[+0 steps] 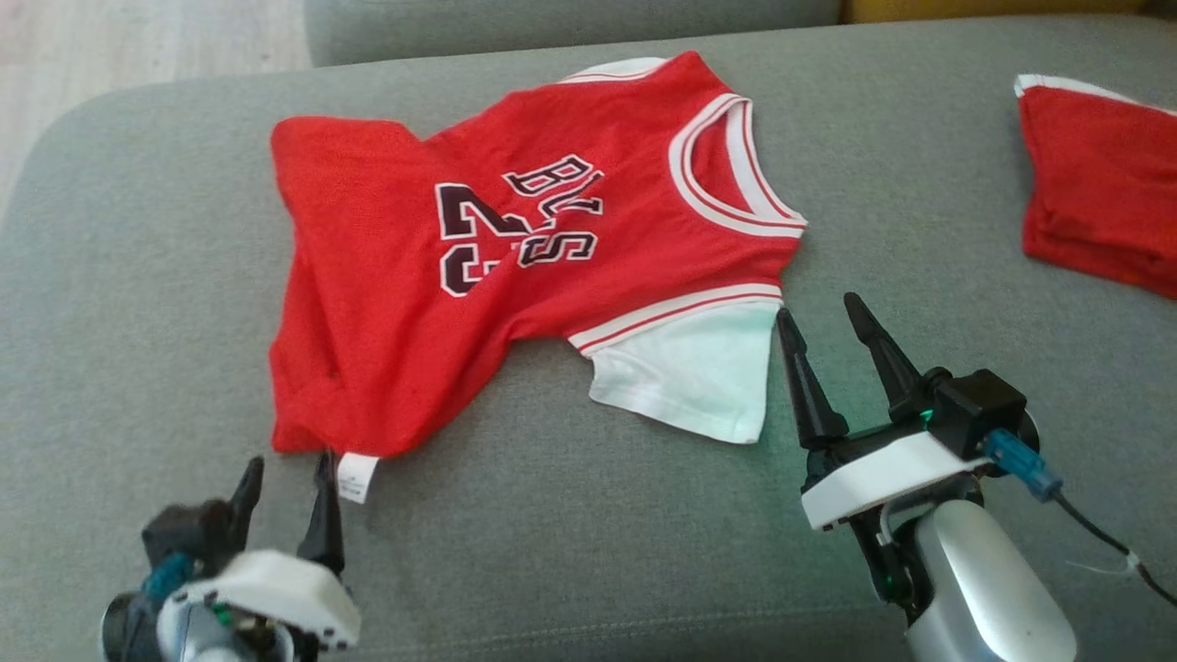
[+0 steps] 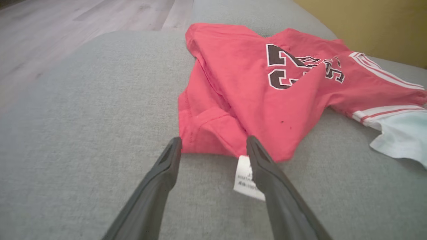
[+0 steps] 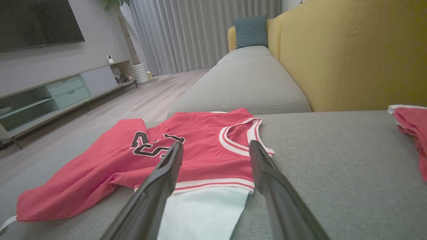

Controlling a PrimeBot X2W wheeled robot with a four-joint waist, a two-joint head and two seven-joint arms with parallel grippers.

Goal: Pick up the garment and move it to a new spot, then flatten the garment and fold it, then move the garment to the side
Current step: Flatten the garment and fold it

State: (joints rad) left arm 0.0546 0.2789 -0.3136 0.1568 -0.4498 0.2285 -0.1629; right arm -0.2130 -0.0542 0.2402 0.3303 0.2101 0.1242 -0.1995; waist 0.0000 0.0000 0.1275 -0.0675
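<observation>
The garment (image 1: 515,267) is a red jersey with black "23" lettering and white-and-red trim, lying rumpled on the grey sofa seat (image 1: 138,303), neck toward the right. Its white sleeve (image 1: 699,372) sticks out at the near right. My left gripper (image 1: 287,471) stands open just short of the jersey's near left corner, next to its white care label (image 1: 357,478). In the left wrist view the fingers (image 2: 267,166) frame that corner (image 2: 213,133), with nothing gripped between them. My right gripper (image 1: 823,317) is open beside the white sleeve's right edge, holding nothing.
A plain red cloth (image 1: 1099,188) lies at the seat's right end. The yellow sofa back (image 3: 350,53) rises behind the seat. Wooden floor (image 2: 66,33) lies beyond the seat's left edge, with a TV cabinet (image 3: 50,96) farther off.
</observation>
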